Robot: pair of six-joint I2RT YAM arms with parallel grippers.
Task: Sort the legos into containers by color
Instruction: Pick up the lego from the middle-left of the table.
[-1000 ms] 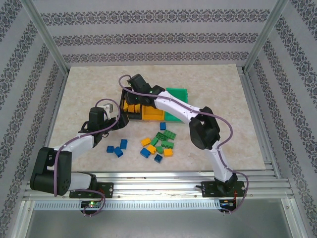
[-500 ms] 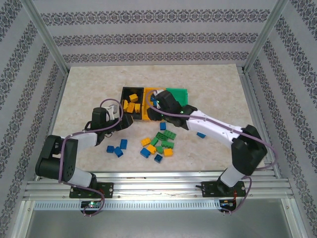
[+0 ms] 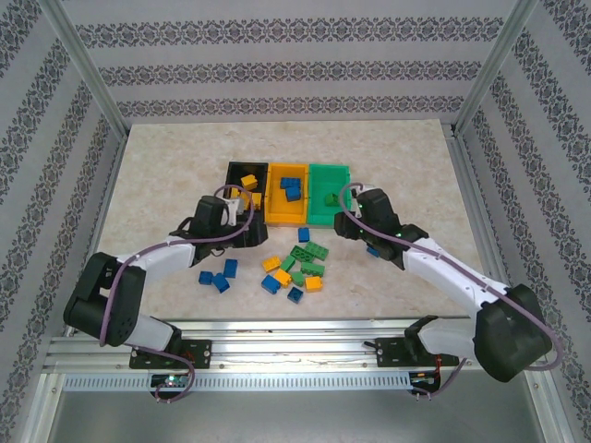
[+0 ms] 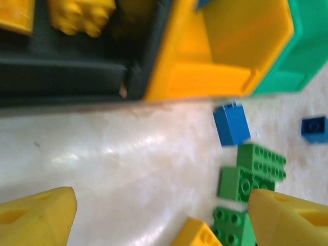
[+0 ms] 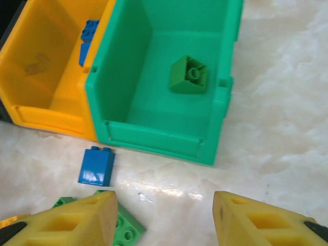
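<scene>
Yellow finger pads [image 4: 36, 218] frame both wrist views.

Left hand [image 4: 161, 202]: fingers spread wide, nothing held, low over the worktop [image 4: 102, 148] just in front of the black bin [image 4: 61, 69] and orange bin [image 4: 220, 77]. That view is blurred. The black bin's contents are cut off at the top edge; I make out two yellow bricks [image 4: 82, 15]. A yellow brick [image 4: 197, 234] is clipped by the bottom edge. Green bricks [image 4: 256, 169] sit partly behind one finger. A blue brick [image 4: 231, 124] stands on the worktop near the orange bin's front.

Right hand [image 5: 165, 205]: partly open and empty, aimed down at the front wall of the green bin [image 5: 154, 136]. One tilted green brick [image 5: 188, 75] lies inside. Blue bricks in the orange bin [image 5: 88, 38] are half hidden behind its wall.

From above, the left arm folds low, its forearm reaching toward the black bin and covering its near corner. The right arm stretches diagonally from its base to the green bin. Loose legos [image 3: 312, 269] lie between the two arms, on the near side of the bins. Three more blue ones [image 3: 222, 283] sit by the left forearm. Another blue piece [image 3: 373, 250] peeks out beside the right forearm.
</scene>
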